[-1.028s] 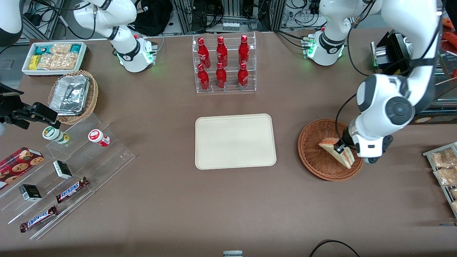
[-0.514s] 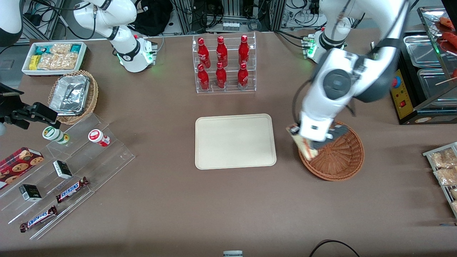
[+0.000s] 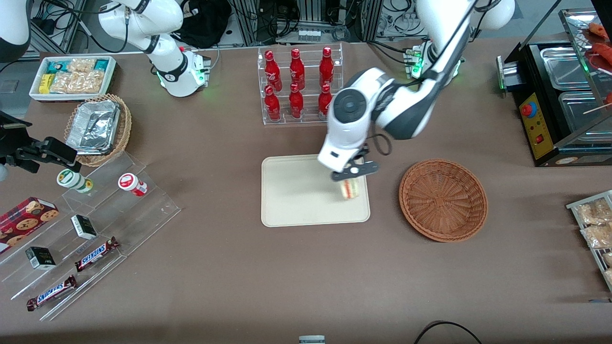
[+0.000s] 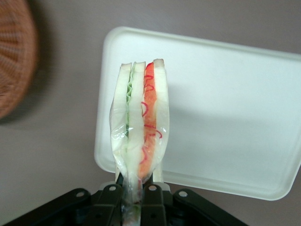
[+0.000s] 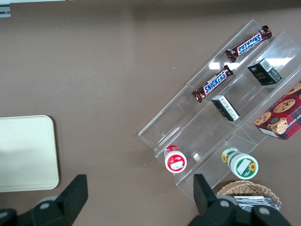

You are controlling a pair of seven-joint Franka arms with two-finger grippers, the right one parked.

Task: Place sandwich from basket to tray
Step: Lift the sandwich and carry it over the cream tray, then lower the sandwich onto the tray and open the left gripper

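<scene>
Beige tray [image 3: 296, 200] edge lies under sandwich [image 3: 350, 188] pinched in gripper [image 3: 352, 177]

The sandwich [image 4: 140, 136] was wrapped in clear, glossy plastic film, pinched in the matt black gripper [image 4: 136, 190] above a smooth, matt cream tray [image 3: 296, 200]. The basket [image 3: 443, 199] nearby was rough reddish-brown woven wicker. The table [image 3: 239, 277] had a dull brown, matt surface.

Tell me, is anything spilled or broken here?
Nothing stands out. The hand holds the wrapped sandwich whole above the tray, nothing dripping. The basket sits upright beside the tray.
</scene>
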